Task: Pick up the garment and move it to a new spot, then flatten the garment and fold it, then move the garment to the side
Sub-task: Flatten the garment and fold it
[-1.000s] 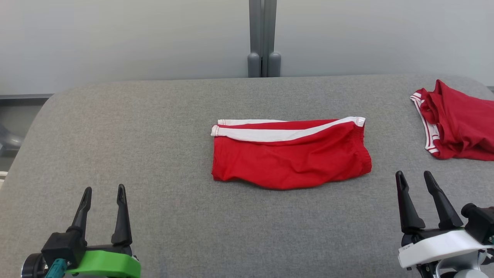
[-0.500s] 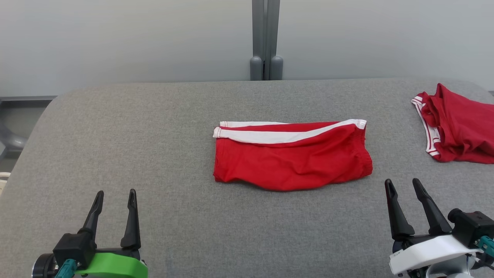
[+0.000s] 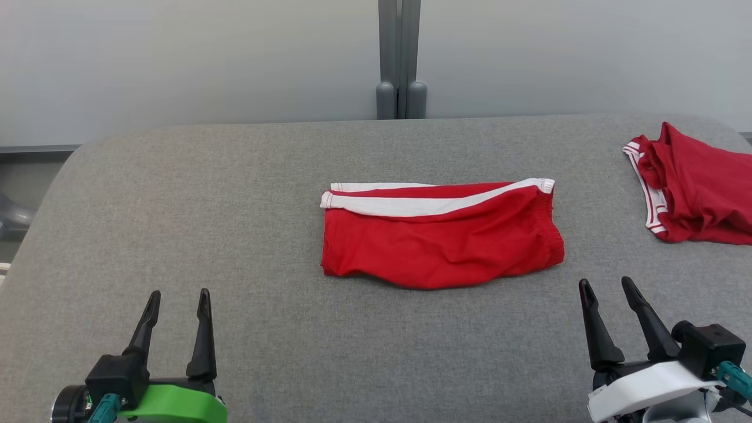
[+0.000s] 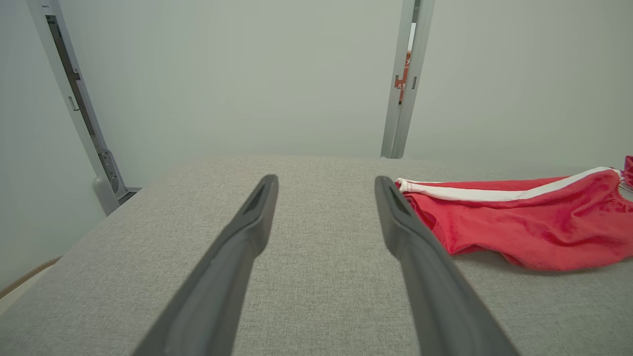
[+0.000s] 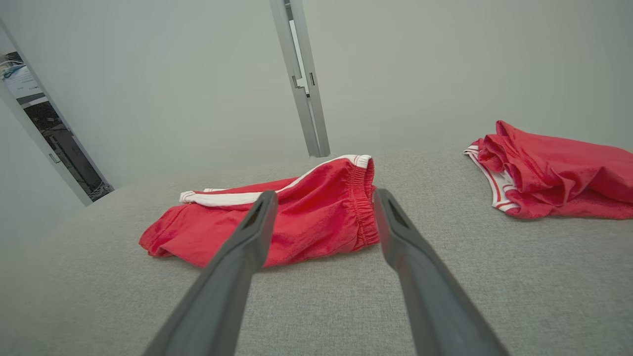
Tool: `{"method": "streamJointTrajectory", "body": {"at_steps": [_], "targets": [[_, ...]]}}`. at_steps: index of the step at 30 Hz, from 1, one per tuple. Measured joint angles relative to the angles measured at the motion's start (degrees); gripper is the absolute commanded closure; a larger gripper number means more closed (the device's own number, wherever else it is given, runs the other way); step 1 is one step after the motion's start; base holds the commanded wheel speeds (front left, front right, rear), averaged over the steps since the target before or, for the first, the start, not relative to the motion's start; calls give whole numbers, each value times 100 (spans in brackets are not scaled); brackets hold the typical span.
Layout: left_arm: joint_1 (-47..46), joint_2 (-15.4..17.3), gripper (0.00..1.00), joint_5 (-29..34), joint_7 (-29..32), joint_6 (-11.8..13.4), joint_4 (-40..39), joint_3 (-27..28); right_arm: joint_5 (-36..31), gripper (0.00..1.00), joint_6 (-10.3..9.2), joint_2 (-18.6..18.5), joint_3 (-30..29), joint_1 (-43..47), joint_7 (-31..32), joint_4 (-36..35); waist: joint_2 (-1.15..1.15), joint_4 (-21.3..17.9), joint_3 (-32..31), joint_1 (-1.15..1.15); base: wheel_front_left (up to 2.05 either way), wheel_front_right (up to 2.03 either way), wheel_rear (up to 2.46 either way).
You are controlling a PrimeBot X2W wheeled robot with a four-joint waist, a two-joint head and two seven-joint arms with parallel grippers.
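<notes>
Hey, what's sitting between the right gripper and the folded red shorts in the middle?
Nothing: a bare stretch of grey fabric tabletop separates the right gripper from the red shorts, as the head view shows.

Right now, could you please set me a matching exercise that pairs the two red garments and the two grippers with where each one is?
Things:
1. red shorts
2. crumpled red garment
3. left gripper
4. right gripper

Places and states:
A. open, at the lower right of the head view, holding nothing
B. lying flat in the middle of the grey table, white stripe along the far edge
C. at the table's far right edge
D. open, at the lower left of the head view, holding nothing

Pairs: 1-B, 2-C, 3-D, 4-A
</notes>
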Motion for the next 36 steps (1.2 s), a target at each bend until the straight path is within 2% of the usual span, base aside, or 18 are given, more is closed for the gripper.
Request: {"method": "streamJointTrajectory", "body": {"at_steps": [9, 18, 26, 36], "targets": [[-15, -21, 0, 63, -1, -11, 14, 68, -120, 0, -1, -76, -8, -239, -8, 103, 0, 1, 51, 0, 0, 0, 0], [-226, -99, 0, 119, -1, -29, -56, 23, -276, 0, 0, -519, 233, -1471, 234, 579, 0, 45, 299, 0, 0, 0, 0], [-592, -204, 0, 137, 0, -29, -68, -168, -258, 0, 0, -849, 391, -2627, 355, 1627, 0, 204, 773, 0, 0, 0, 0], [-934, -233, 0, 105, -1, 47, -82, -385, -115, 0, 0, -871, 387, -3179, 19, 3316, 0, 501, 1351, 0, 0, 0, 0]]}}
